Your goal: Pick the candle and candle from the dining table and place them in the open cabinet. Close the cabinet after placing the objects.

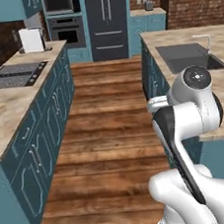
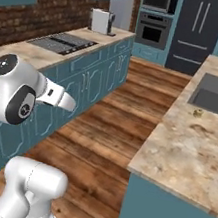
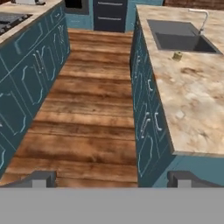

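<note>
Tool [image 3: 112, 181]: released, holding nothing | candle [image 3: 177, 56]: squat yellowish-gold cylinder on dining table [image 3: 197, 105], beside sink [image 3: 181, 37]

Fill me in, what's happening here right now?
Nothing is held yet. The gripper is open, hanging over the wooden aisle between the two counters. A squat gold candle stands on the dining table, just in front of the sink. The arm hasn't reached it.
</note>
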